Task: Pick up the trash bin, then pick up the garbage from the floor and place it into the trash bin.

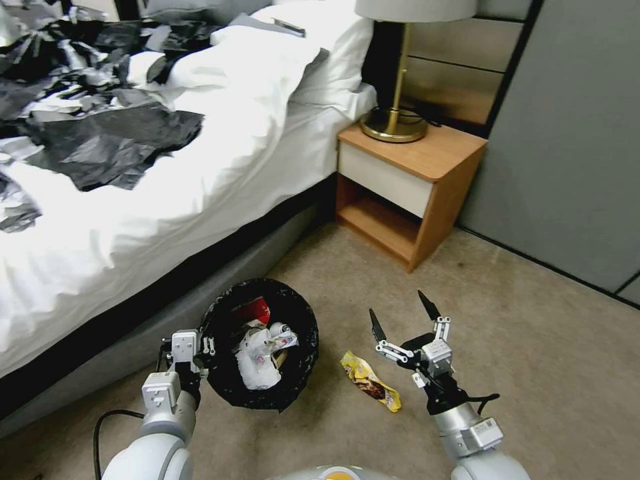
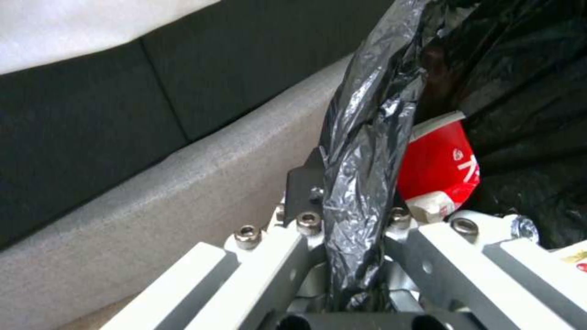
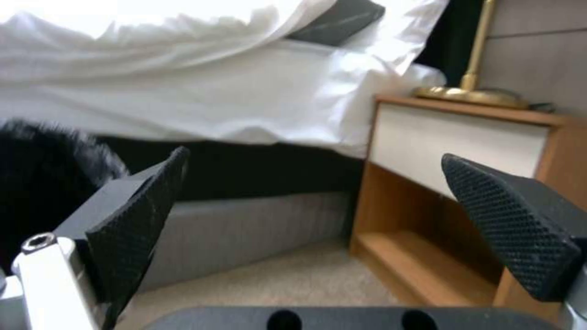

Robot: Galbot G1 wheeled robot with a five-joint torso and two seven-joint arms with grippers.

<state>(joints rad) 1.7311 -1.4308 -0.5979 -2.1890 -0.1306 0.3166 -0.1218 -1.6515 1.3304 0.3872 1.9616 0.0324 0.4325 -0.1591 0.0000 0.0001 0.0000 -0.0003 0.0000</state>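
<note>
The left gripper (image 1: 203, 357) is holding the trash bin (image 1: 230, 387), jaws clenched on its rim beside the bed (image 1: 200, 200). The right gripper (image 1: 400, 320), jaws released, is hovering by the yellow wrapper (image 1: 371, 381) on the floor; the next move calls for descending onto it.

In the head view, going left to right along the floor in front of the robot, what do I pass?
Left gripper clamped on the bin's rim → trash bin → yellow snack wrapper → right gripper, jaws open.

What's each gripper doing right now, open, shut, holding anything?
Left gripper: shut on the rim of the trash bin, bag liner pinched between its fingers.
Right gripper: open, empty, above the carpet near the yellow snack wrapper.
</note>
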